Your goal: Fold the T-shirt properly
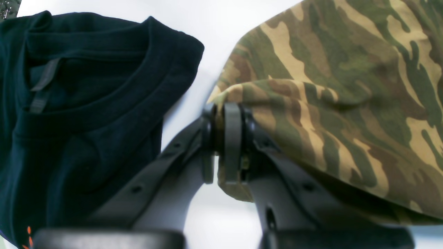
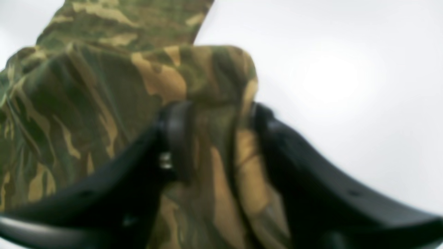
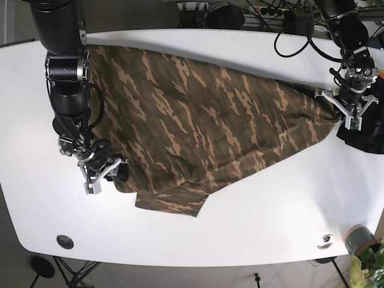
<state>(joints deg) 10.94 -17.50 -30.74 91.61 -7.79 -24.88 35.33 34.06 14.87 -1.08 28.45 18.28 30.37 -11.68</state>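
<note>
Base view shows two shirts on the white counter (image 3: 252, 222): one camouflage T-shirt (image 3: 198, 120) spread wide across the middle, and one dark shirt (image 1: 76, 114) folded at the edge beside the left arm (its collar shows in the left wrist view). The left fingers (image 1: 218, 138) are pinched nearly together on a fold of the camouflage T-shirt's edge. The right fingers (image 2: 211, 138) stand narrowly apart, closing around a bunched corner of the same T-shirt on the opposite side.
</note>
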